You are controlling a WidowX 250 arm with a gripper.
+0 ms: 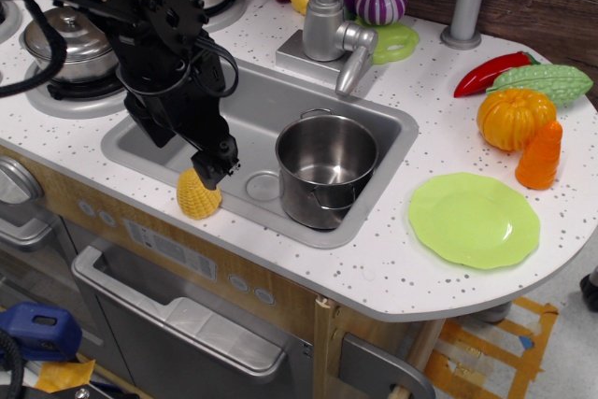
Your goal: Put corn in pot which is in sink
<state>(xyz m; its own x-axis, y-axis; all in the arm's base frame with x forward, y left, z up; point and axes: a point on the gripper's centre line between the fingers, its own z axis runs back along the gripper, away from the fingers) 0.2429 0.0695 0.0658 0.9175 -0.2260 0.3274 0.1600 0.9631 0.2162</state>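
The corn (198,197) is a small yellow bumpy cob standing upright at the front rim of the grey sink (252,100), left of the pot. My black gripper (213,173) comes down on the corn's top end, and its fingers are wide open. The shiny steel pot (326,170) stands open and empty in the right half of the sink, about a hand's width right of the corn. The gripper hides the corn's top.
The faucet (334,30) stands behind the sink. Two lidded steel pots (70,39) sit on the stove at left. A green plate (474,219), an orange pumpkin (514,117), an orange cone (541,155) and a red pepper (491,72) lie at right.
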